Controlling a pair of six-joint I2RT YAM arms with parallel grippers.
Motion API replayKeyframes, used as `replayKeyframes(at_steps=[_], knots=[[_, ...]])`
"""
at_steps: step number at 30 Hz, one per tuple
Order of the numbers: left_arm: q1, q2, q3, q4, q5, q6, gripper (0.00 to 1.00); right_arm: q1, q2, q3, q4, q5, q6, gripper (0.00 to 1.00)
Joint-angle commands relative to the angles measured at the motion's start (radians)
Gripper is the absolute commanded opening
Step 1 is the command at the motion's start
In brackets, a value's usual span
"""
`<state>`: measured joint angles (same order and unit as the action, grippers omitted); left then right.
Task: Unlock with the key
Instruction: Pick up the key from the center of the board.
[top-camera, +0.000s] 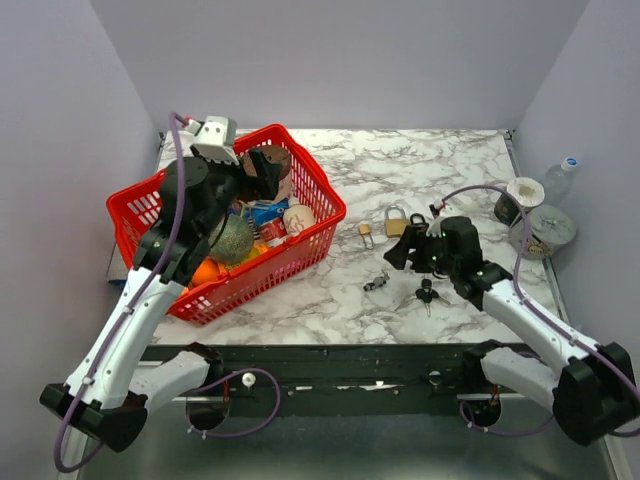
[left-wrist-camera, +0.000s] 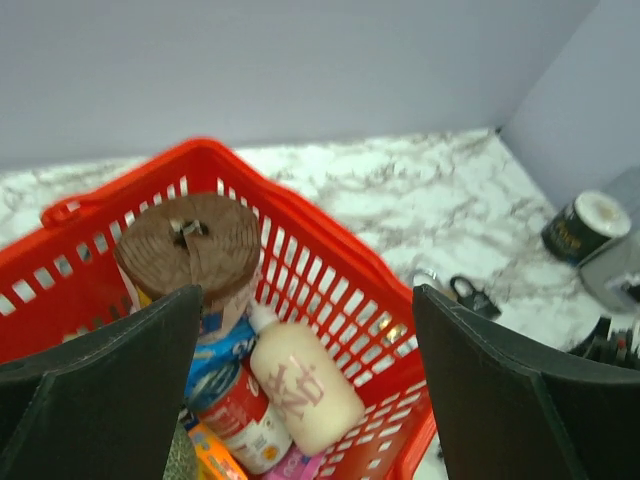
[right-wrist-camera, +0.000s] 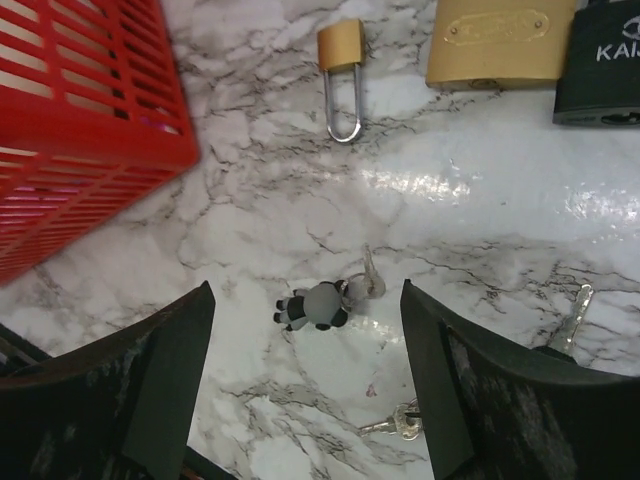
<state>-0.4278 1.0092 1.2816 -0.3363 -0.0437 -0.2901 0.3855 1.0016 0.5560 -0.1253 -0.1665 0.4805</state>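
Key (right-wrist-camera: 370, 272) on a grey fob (right-wrist-camera: 315, 306) lies on the marble table (right-wrist-camera: 450, 190), right under the right gripper (right-wrist-camera: 305, 292), whose jaws stand wide apart with nothing between them. That arm reaches in low from the right, wrist tipped down. Just beyond lie a small padlock (right-wrist-camera: 340, 45), a brass padlock (right-wrist-camera: 497, 42) and a black padlock (right-wrist-camera: 605, 60). The left gripper (left-wrist-camera: 305, 300), equally wide and empty, hangs over the red basket (left-wrist-camera: 300, 205), its arm stretched up and forward.

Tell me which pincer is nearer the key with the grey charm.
Right. The right pincer hovers close over that key; the left pincer is away over the red basket.
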Motion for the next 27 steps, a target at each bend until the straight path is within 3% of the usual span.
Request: replayKeyframes(at_steps=[1,8,16,27], knots=[[-0.038,0.028,-0.181,0.088,0.042,0.006,0.91,0.006,0.113,0.064,-0.063,-0.079,0.042,0.78],[-0.144,0.074,-0.237,0.112,0.008,0.025,0.9,0.098,0.198,0.035,-0.069,-0.091,0.128,0.74],[-0.15,0.009,-0.254,0.125,-0.062,0.038,0.91,0.156,0.267,0.009,-0.037,-0.044,0.246,0.74],[-0.15,-0.052,-0.286,0.149,-0.119,0.068,0.91,0.159,0.337,-0.019,0.047,0.002,0.291,0.7]])
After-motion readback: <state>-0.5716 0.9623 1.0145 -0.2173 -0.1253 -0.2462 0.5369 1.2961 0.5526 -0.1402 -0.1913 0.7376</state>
